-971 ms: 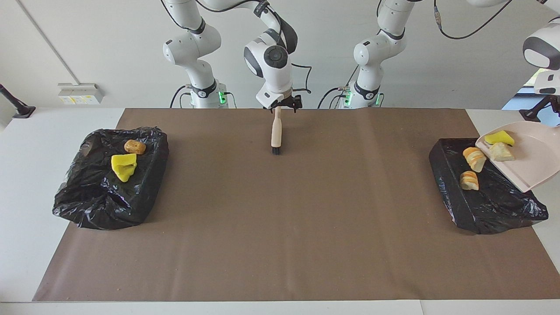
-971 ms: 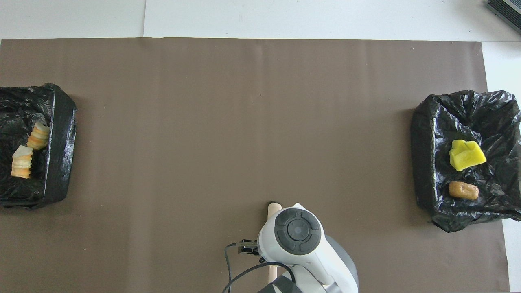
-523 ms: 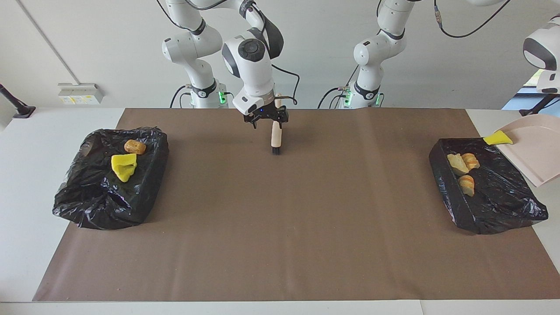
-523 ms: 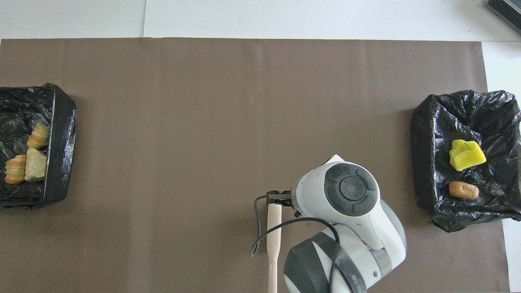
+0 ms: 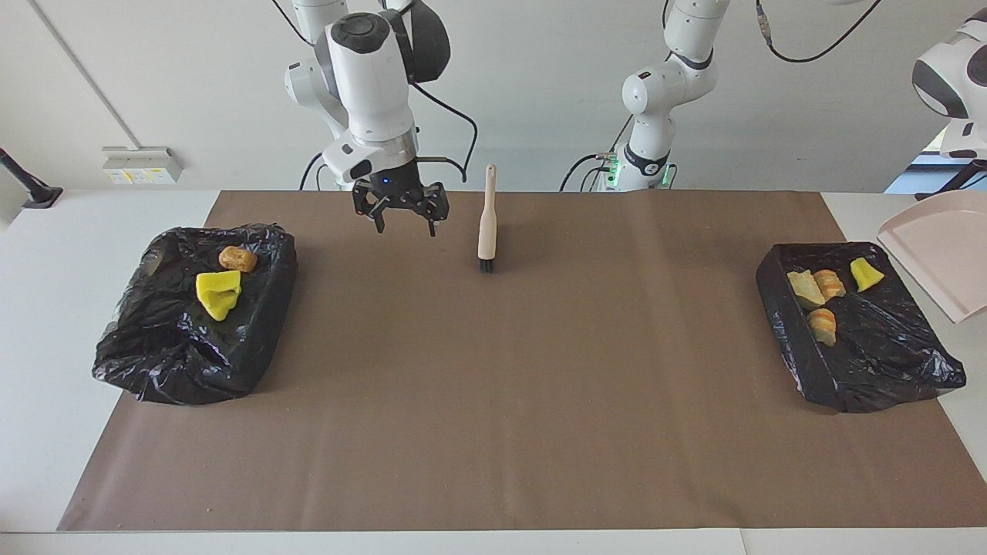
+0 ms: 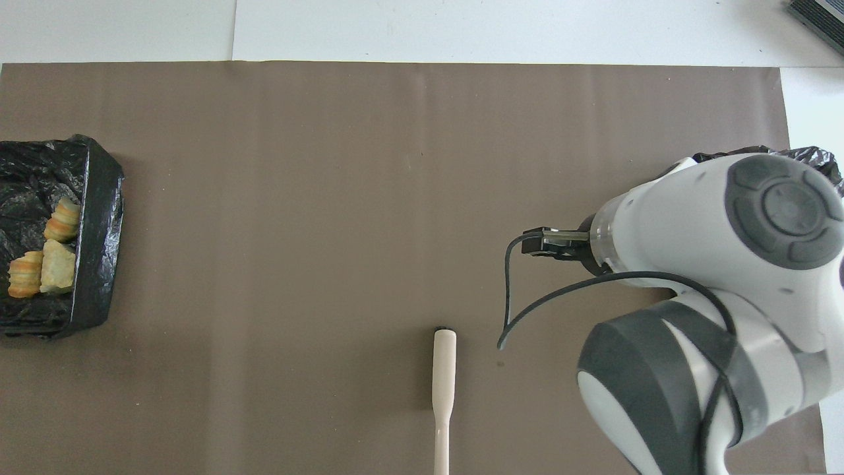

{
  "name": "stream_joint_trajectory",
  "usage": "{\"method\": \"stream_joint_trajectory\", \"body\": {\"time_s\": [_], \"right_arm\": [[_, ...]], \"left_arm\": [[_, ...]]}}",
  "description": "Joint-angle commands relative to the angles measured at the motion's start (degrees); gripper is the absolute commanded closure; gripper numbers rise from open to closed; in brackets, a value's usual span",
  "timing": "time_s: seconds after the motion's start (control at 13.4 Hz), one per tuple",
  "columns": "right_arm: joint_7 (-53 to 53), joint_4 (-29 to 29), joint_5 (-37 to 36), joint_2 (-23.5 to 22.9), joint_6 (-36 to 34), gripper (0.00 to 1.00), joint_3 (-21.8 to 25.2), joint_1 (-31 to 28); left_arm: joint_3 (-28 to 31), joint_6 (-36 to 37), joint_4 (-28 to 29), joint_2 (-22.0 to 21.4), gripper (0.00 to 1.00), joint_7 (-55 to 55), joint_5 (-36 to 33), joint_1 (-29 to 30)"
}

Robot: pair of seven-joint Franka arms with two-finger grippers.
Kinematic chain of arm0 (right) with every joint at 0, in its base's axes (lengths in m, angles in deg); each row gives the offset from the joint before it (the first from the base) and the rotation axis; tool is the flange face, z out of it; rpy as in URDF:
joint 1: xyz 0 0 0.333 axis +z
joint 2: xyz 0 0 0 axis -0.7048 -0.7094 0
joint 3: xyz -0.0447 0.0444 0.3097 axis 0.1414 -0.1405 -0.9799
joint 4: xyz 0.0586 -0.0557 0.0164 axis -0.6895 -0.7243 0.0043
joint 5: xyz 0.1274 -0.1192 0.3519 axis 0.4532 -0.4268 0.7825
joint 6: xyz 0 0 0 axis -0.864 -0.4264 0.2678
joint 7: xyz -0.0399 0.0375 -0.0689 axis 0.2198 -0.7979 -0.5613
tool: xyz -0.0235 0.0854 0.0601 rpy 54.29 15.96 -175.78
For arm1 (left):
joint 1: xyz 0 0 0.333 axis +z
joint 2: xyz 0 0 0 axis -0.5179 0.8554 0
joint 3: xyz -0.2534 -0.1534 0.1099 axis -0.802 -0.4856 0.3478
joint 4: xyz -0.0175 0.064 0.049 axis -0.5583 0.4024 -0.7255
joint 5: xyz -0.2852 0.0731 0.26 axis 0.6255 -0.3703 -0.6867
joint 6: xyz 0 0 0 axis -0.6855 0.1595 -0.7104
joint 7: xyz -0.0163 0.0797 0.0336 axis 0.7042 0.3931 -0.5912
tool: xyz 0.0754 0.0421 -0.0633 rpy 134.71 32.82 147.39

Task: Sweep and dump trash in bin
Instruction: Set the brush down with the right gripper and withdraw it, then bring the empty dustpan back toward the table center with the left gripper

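Well toward the left arm's end from the standing brush [image 5: 486, 220]: lined bin [image 5: 887, 362]. Toward the right arm's end: second bin [image 5: 177, 362]. Farther than the lined bin from the brush: emptied dustpan [image 5: 937, 262], clamped by left gripper [image 5: 968, 176]. Just beside the brush: right gripper [image 5: 401, 214], spread wide, empty. In the lined bin, four trash lumps [image 5: 821, 297]; in the second, two. Probably light, soft, rolling easily; better scooped than pinched.

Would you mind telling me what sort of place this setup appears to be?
Probably a robotics lab: a brown paper sheet covers the table, with bag-lined bins at each end and a brush standing between two mounted arms.
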State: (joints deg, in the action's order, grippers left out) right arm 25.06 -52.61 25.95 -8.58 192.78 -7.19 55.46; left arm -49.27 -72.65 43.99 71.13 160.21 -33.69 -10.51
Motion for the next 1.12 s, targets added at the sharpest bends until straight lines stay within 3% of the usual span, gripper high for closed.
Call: {"method": "stream_joint_trajectory", "body": {"time_s": [0.0, 0.3, 0.67, 1.05], "right_arm": [[3.10, 6.10, -0.69, -0.20, -6.23, 0.00, 0.52, -2.21], [3.19, 9.27, -0.78, 0.06, -9.05, 0.00, 1.49, -2.83], [8.00, 14.27, -0.86, 0.15, -11.68, 0.00, 1.84, -6.42], [12.77, 13.23, 0.98, 1.56, -17.58, 0.00, 10.10, -6.78]], "left_arm": [[0.07, 4.85, 0.04, -0.87, 1.00, -4.45, 7.59, -3.01], [-0.02, 10.12, 2.40, -2.27, 1.00, -11.29, 21.66, -7.22], [-0.02, 15.58, 5.22, -4.12, 1.00, -36.14, 31.87, -19.16], [-0.02, 13.92, 7.60, -1.85, 1.00, -63.83, 41.45, -32.87]]}}
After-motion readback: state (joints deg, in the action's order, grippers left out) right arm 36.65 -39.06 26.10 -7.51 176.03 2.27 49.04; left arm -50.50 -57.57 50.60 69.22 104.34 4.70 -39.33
